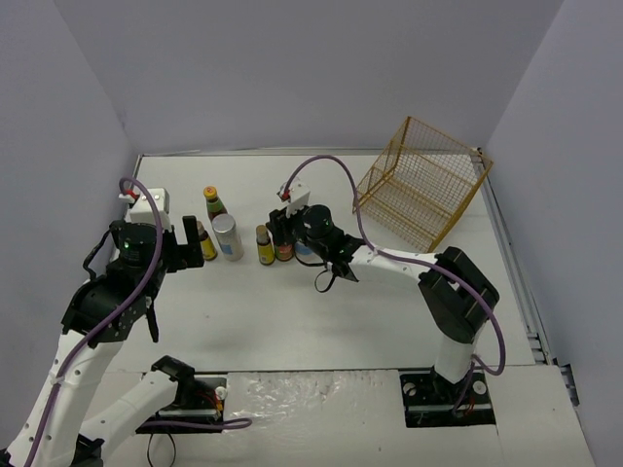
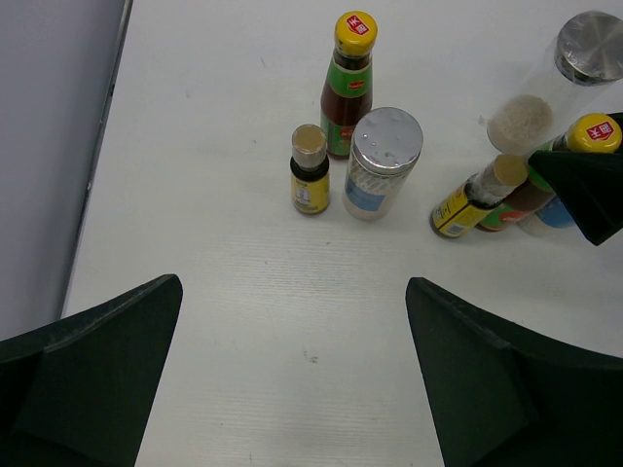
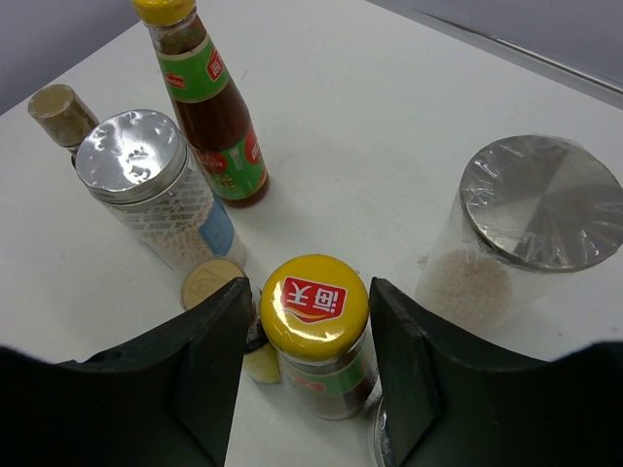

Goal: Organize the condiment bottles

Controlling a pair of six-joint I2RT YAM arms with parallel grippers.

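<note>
My right gripper [image 3: 310,297] stands open, its jaws close on either side of a dark bottle with a yellow cap [image 3: 316,311], with thin gaps showing. Around it are a tan-capped small bottle [image 3: 209,282] and a pale jar with a silver lid [image 3: 516,233]. Further off stand a tall brown sauce bottle [image 3: 209,107] and a pale jar with a blue label [image 3: 146,185]. My left gripper [image 2: 294,282] is wide open and empty, high over the table, short of a small yellow-labelled bottle [image 2: 310,175], a silver-lidded jar [image 2: 383,165] and the tall bottle [image 2: 348,88].
A gold wire basket [image 1: 423,180] lies tipped at the back right of the table. The bottles form two clusters, one by the left gripper [image 1: 195,243] and one under the right gripper [image 1: 282,232]. The grey side wall [image 2: 49,146] runs close on the left.
</note>
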